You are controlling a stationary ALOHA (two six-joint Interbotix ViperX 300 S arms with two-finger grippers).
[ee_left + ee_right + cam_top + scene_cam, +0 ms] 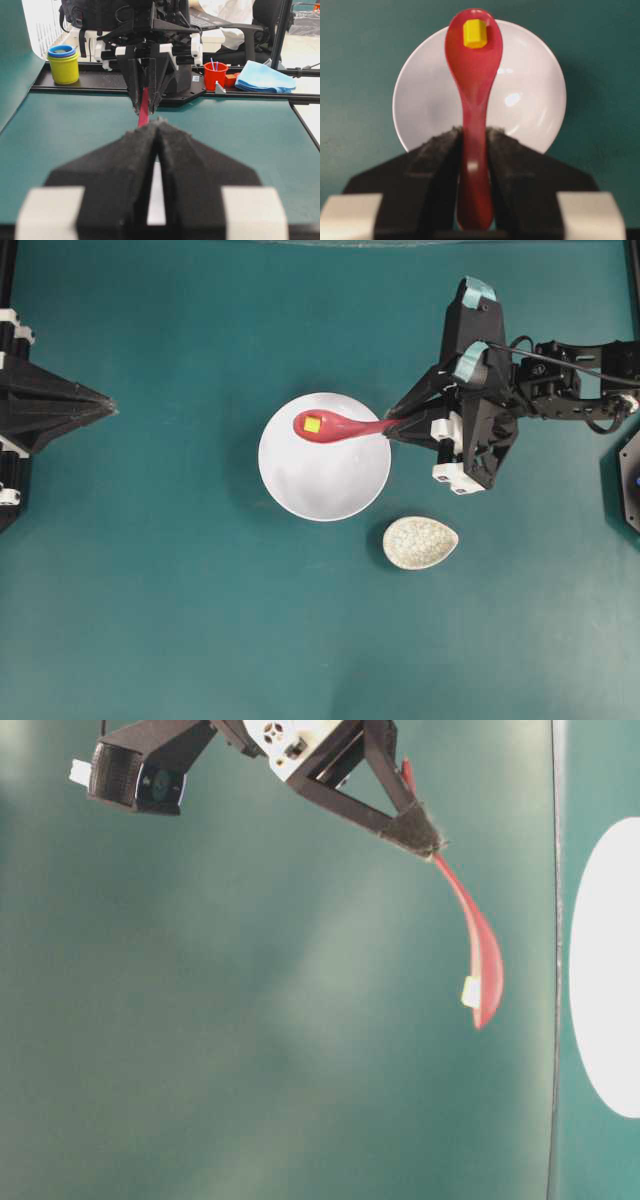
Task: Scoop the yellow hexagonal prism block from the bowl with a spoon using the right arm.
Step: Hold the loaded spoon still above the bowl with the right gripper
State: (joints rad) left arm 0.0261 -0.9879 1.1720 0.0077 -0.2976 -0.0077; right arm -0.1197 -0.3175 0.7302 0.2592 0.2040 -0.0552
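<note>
My right gripper (392, 427) is shut on the handle of the red-pink spoon (340, 427), which reaches left over the white bowl (325, 475). The yellow hexagonal prism block (312, 424) lies in the scoop near its tip. In the right wrist view the block (474, 33) rests on the spoon (474, 90) above the bowl (530, 100). From table level the spoon (478, 940) hangs clear of the bowl (610, 970), carrying the block (470, 990). My left gripper (110, 405) sits shut and empty at the left edge, pointing at the bowl.
A small speckled egg-shaped spoon rest (420, 542) lies on the teal mat just right of and below the bowl. Beyond the table's far edge stand a yellow tub (63, 65), a red cup (215, 75) and a blue cloth (265, 77).
</note>
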